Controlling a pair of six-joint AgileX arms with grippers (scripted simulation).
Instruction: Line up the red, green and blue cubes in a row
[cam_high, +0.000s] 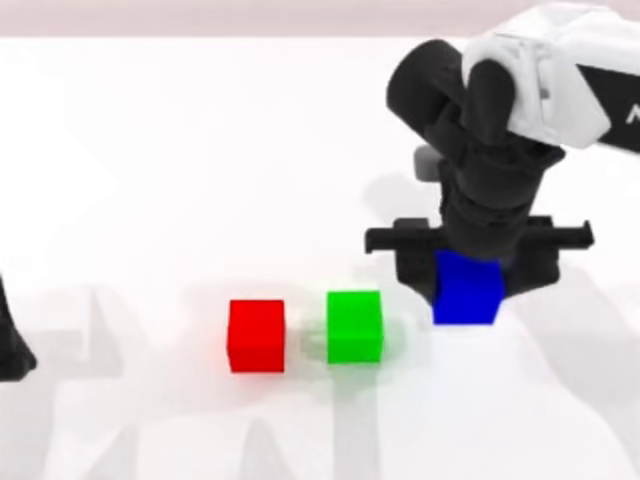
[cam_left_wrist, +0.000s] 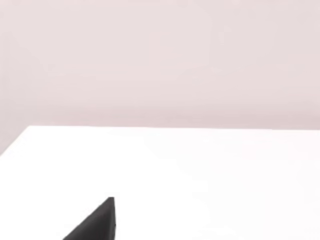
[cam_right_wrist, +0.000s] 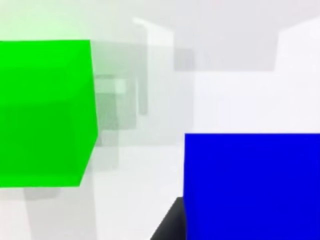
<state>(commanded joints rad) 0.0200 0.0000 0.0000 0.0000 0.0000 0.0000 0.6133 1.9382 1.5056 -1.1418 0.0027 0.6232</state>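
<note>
Right hand (cam_high: 466, 285) clamped on blue cube (cam_high: 466, 290); rigid, light, likely slick, flat side faces best; left hand unreadable

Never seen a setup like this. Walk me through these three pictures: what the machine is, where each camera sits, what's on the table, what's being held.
Two robot arms work at a white table. The top view looks down from above; the other two come from cameras on each arm's wrist. The right end effector is over the blue cube, apparently gripping it. The green cube and red cube sit side by side with a small gap, to the blue cube's left. The right wrist view shows blue and green cubes close up. The left arm is parked at the left edge; its camera sees only bare table.
</note>
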